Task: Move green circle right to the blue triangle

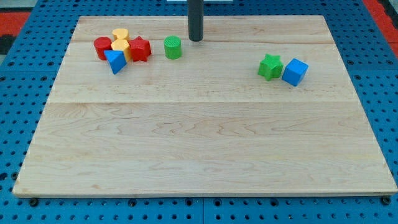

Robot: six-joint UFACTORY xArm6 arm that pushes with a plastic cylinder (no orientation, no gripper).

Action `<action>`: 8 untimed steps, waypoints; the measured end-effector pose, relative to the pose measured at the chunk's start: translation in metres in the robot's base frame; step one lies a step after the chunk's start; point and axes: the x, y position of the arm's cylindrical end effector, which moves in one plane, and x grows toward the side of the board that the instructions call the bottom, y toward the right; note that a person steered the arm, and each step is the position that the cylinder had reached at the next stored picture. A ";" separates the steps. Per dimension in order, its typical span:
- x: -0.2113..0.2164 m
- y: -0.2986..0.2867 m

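My tip (196, 39), a bare rod holding nothing, sat upper centre, just right of the green circle (173, 47). The blue triangle (115, 61) lay upper left; a careless shove risked scattering the red star (140, 49).

no readable text, no labels — none

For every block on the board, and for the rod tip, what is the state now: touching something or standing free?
Green circle: free, upright.
My tip: just right of the green circle, not touching.
Blue triangle: touching the cluster.
Red circle: in the cluster.
Yellow blocks: in the cluster, shapes unclear.
Red star: cluster's right edge.
Green star: beside the blue cube, apparently touching.
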 end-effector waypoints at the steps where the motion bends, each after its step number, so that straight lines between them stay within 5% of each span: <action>1: 0.004 -0.042; 8: 0.117 -0.057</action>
